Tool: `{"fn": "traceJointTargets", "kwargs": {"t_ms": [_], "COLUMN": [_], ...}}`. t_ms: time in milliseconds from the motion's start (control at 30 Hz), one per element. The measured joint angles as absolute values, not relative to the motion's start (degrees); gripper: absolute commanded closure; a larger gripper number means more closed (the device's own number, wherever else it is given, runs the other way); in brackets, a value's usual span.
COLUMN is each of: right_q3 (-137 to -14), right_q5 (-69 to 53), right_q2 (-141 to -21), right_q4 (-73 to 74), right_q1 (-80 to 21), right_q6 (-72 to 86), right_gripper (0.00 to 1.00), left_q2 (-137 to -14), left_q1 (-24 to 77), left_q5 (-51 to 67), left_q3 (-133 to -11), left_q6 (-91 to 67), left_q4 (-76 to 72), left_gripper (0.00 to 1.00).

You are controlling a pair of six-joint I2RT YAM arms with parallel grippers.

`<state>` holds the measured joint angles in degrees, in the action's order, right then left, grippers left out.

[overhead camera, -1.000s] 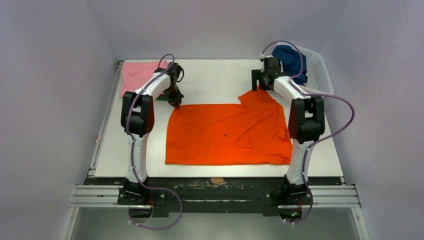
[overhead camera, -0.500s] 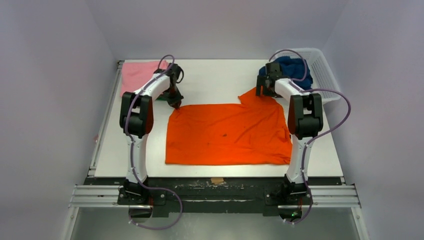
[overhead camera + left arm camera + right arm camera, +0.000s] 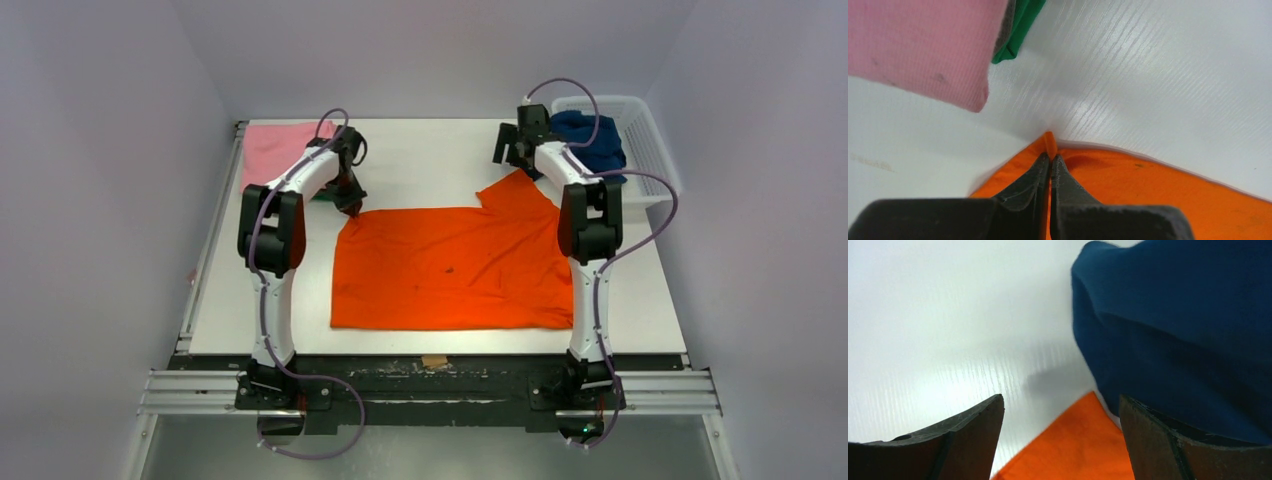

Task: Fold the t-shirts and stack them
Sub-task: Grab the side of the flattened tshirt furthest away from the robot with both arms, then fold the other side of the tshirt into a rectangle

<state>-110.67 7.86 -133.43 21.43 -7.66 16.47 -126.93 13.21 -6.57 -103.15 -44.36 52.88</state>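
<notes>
The bright orange t-shirt [image 3: 450, 265] lies spread flat in the middle of the table. My left gripper [image 3: 352, 208] is shut on its far left corner, and the left wrist view shows the orange corner [image 3: 1049, 142] pinched between the closed jaws of the left gripper [image 3: 1050, 159]. My right gripper [image 3: 510, 152] is open and empty over the shirt's far right sleeve tip [image 3: 1083, 440], which lies between its fingers [image 3: 973, 430] untouched. The pink t-shirt [image 3: 275, 150] lies folded at the far left. A dark green one [image 3: 1020, 27] peeks out from under it. The navy t-shirt [image 3: 590, 140] sits in the basket.
The white mesh basket [image 3: 655, 125] stands at the far right corner, close to my right wrist. The navy cloth [image 3: 1188, 330] hangs just right of the right gripper. Bare white table [image 3: 430, 150] lies between the two grippers at the back.
My right wrist swung right toward the basket, then back left and farther from me, and its elbow shifted left. The left arm and the orange shirt have not moved.
</notes>
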Motion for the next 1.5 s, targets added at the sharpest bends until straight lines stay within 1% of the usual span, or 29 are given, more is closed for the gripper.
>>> {"fn": "traceJointTargets", "kwargs": {"t_ms": [133, 267, 433, 533, 567, 600, 633, 667, 700, 800, 967, 1033, 1367, 1500], "right_q3": [-115.13, -115.13, -113.21, -110.93, -109.82, -108.81, -108.07, -107.74, -107.70, -107.79, -107.39, -103.77, -80.40, -73.58], "right_q5": [9.28, 11.66, 16.23, 17.91, 18.33, 18.55, 18.59, 18.59, 18.59, 18.57, 18.63, 18.59, 17.39, 17.12], "right_q2": [-138.76, -138.72, -137.53, -135.90, -135.17, -134.45, -133.88, -133.64, -133.64, -133.64, -133.23, -130.67, -106.17, -100.38], "right_q4": [22.87, 23.86, 25.32, 25.98, 26.09, 26.20, 26.44, 26.74, 26.70, 26.44, 25.87, 24.25, 18.04, 17.69], "right_q1": [-8.67, -9.69, -10.83, -11.25, -11.33, -11.40, -11.46, -11.49, -11.49, -11.49, -11.49, -11.49, -12.27, -13.89], "right_q6": [16.91, 17.43, 18.50, 19.55, 19.79, 20.05, 20.27, 20.38, 20.62, 20.14, 19.22, 18.72, 17.56, 17.87], "right_gripper": [0.24, 0.28, 0.29, 0.36, 0.40, 0.48, 0.59, 0.74, 0.84, 1.00, 1.00, 1.00, 1.00, 1.00], "left_q2": [-126.85, -126.48, -125.64, -125.23, -125.12, -125.03, -124.95, -124.92, -124.90, -124.90, -124.55, -123.48, -110.76, -106.50], "left_q1": [13.21, 13.21, 13.21, 13.21, 13.21, 13.21, 13.21, 13.21, 13.21, 13.21, 13.21, 13.23, 14.94, 16.36], "left_q5": [-6.57, -6.59, -6.63, -6.63, -6.63, -6.63, -6.61, -6.61, -6.61, -6.61, -6.59, -6.59, -7.18, -8.12], "left_q3": [-103.13, -102.63, -101.56, -101.34, -101.34, -101.34, -101.34, -101.34, -101.34, -101.34, -101.30, -100.16, -87.39, -82.19], "left_q6": [-44.34, -44.34, -44.34, -44.34, -44.36, -44.36, -44.36, -44.34, -44.34, -44.34, -44.07, -43.92, -43.92, -43.90], "left_q4": [52.80, 52.71, 52.38, 52.29, 52.25, 52.16, 52.03, 51.92, 51.86, 51.70, 51.46, 50.65, 46.70, 45.50], "left_gripper": [1.00, 1.00, 1.00, 1.00, 1.00, 1.00, 1.00, 1.00, 1.00, 1.00, 1.00, 1.00, 1.00, 1.00]}}
